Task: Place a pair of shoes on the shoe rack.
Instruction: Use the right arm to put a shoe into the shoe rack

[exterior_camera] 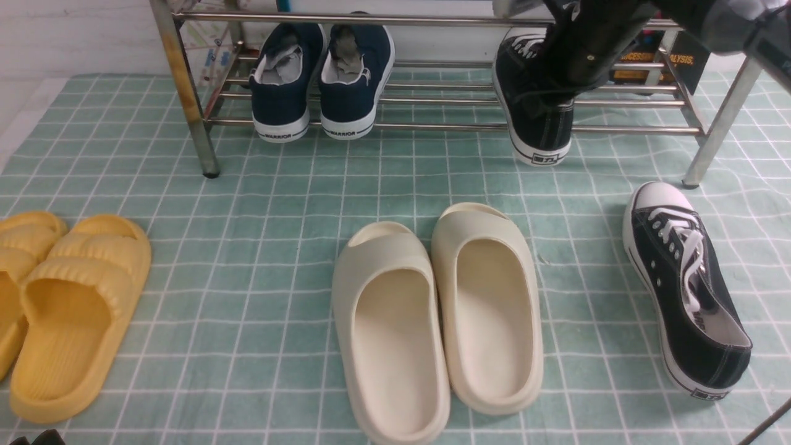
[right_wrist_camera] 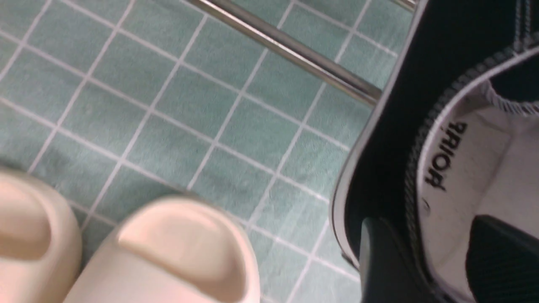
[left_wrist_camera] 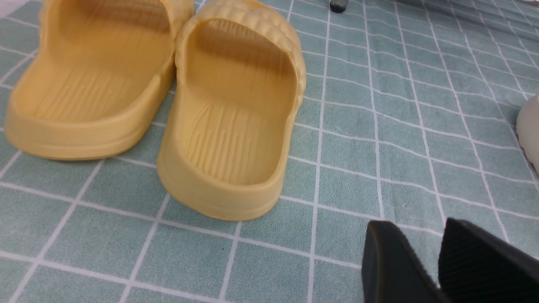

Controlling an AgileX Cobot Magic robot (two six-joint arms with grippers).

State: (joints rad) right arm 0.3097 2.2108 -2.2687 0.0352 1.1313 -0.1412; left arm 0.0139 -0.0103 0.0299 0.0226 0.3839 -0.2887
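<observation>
The shoe rack [exterior_camera: 432, 127] stands at the back of the checked cloth. My right gripper [exterior_camera: 552, 99] is part open around the heel wall of one black sneaker [exterior_camera: 536, 127], which lies over the rack's right part with its heel jutting past the front bar. In the right wrist view the gripper [right_wrist_camera: 425, 227] has one finger outside the black canvas [right_wrist_camera: 442, 50] and one on the grey lining, with a rack bar [right_wrist_camera: 286, 50] beside it. The second black sneaker [exterior_camera: 686, 290] lies on the cloth at the right. My left gripper [left_wrist_camera: 417, 229] is a little open and empty, low over the cloth.
Navy WARRIOR sneakers [exterior_camera: 321, 80] sit on the rack's left part. Cream slides [exterior_camera: 439, 315] lie in the middle of the cloth and show in the right wrist view [right_wrist_camera: 168, 248]. Yellow slides [exterior_camera: 68, 303] lie at the left, close to my left gripper [left_wrist_camera: 236, 122].
</observation>
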